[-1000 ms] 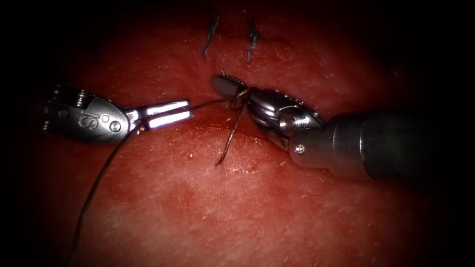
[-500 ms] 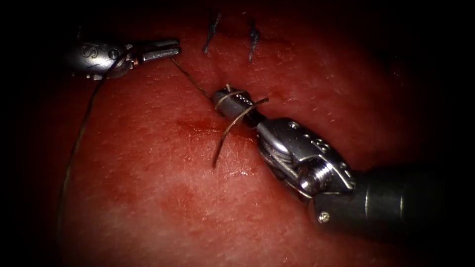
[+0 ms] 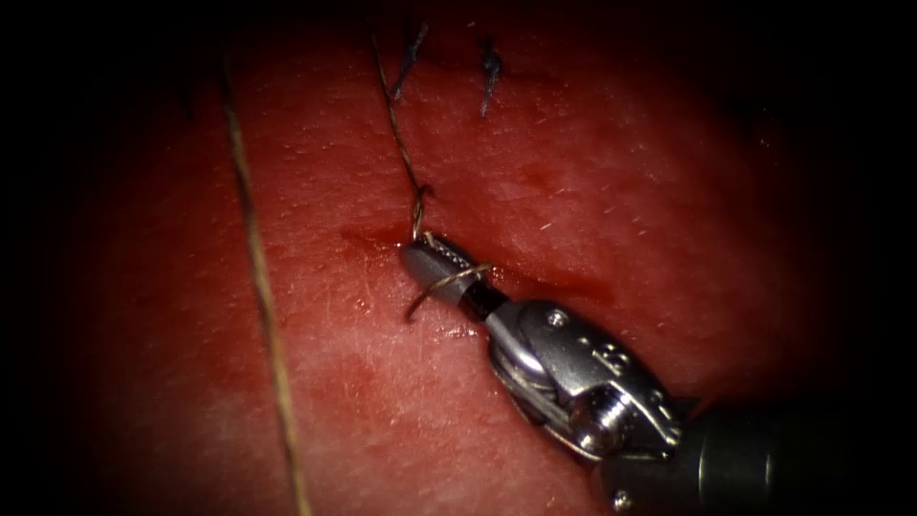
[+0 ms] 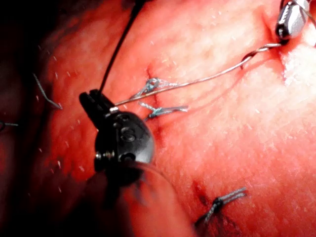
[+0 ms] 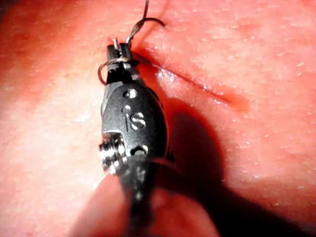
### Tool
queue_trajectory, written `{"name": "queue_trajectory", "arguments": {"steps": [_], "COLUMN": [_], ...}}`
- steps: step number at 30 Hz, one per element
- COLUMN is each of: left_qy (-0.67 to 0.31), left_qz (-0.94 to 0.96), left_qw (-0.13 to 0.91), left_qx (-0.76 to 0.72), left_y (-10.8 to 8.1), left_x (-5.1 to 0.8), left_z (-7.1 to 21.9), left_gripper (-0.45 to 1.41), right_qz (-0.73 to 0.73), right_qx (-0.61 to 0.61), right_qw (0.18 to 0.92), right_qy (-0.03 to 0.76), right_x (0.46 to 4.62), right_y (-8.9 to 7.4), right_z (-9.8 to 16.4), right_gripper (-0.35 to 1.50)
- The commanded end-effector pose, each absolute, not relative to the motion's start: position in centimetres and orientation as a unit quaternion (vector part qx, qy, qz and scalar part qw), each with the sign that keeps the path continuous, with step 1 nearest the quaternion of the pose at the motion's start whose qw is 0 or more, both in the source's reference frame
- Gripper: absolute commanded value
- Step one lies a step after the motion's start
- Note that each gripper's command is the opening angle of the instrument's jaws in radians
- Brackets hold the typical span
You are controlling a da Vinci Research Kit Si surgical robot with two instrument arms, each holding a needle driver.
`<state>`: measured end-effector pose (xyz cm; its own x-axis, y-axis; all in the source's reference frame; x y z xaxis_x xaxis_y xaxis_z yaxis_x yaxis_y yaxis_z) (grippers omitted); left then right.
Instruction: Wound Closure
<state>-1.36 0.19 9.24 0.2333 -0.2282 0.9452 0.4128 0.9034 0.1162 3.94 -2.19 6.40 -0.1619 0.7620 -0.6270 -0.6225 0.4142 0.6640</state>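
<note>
Thread [image 3: 406, 167] now runs taut; left tool [image 4: 98, 106], clamped on it, has pulled up and away. Right tool [image 3: 437, 270] grips the looped short end, cinching a knot.

My right gripper [image 3: 435, 268] lies shut at the cut [image 3: 535, 277], and a loop of thread [image 3: 401, 143] wraps it, so I cannot tell whether a thread end is pinched inside or merely wound around. My right shaft is cut off by the endoscope picture's lower right edge. The thread runs up out of the top edge, and a second strand leaves both top and bottom, so where either ends is unseen. In the left wrist view my left gripper [image 4: 94, 101] is dark against the tissue [image 4: 222, 148]; thread meets its tip, but the grip itself is too dim to read. The older stitches [image 3: 449, 62] sit in shadow, their knots unclear.
</note>
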Motion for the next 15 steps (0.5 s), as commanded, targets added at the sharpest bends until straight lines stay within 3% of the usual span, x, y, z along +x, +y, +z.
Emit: {"name": "queue_trajectory", "arguments": {"steps": [1, 15], "left_qy": [-0.585, -0.590], "left_qz": [-0.207, -0.220], "left_qw": [0.780, 0.770], "left_qx": [-0.082, -0.098], "left_y": [0.27, 1.05], "left_x": [-1.42, -1.40], "left_z": [9.28, 9.38], "left_gripper": [-0.45, -0.45], "right_qz": [0.537, 0.522], "right_qx": [0.066, 0.064], "right_qw": [0.647, 0.654], "right_qy": [0.537, 0.543], "right_x": [3.99, 3.91], "right_y": [-2.30, -2.81], "right_z": [6.45, 6.39], "right_gripper": [-0.35, -0.35]}}
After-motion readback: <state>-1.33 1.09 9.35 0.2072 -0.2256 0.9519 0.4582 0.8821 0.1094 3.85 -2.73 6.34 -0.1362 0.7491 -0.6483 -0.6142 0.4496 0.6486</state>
